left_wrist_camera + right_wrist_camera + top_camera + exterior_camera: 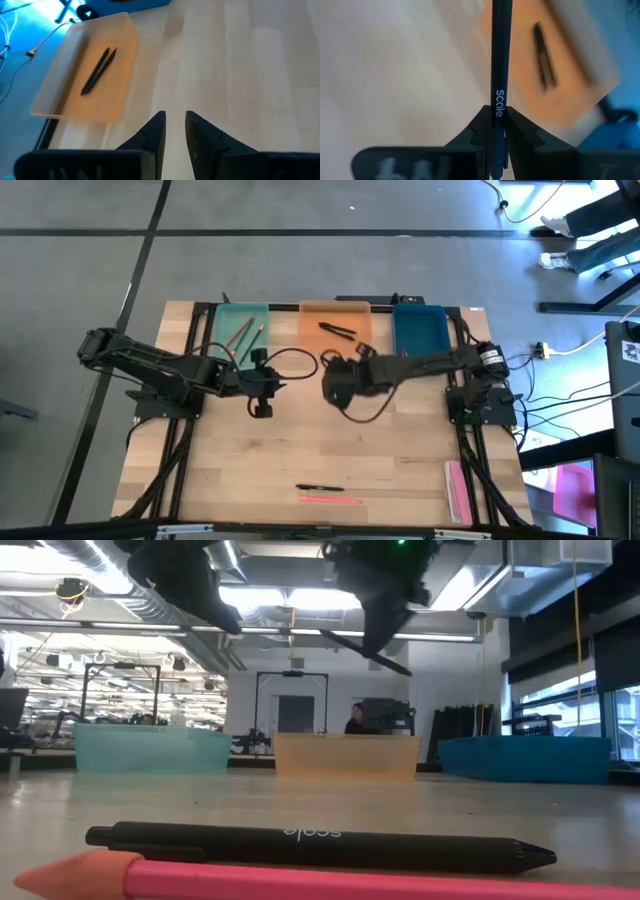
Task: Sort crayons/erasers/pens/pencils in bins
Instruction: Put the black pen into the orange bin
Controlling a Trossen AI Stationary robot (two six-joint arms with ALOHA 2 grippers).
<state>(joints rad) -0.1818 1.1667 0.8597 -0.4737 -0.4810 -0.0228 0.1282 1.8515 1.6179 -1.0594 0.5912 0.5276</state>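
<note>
Pale wood surface (300, 450), grey floor around. My right gripper (495, 117) pinches a thin black pen (501, 55) near the orange bin (334, 345); left gripper (175, 130) narrow, empty.

I see three trays along the table's far edge: teal (242, 330) holding three pencils (245, 332), orange (335, 330) holding two pens (337, 330), blue (418, 328). Third pen (501, 65) clamped in right gripper (495, 131). A black pen (320, 487) and pink pencil (328, 499) lie near front edge.
</note>
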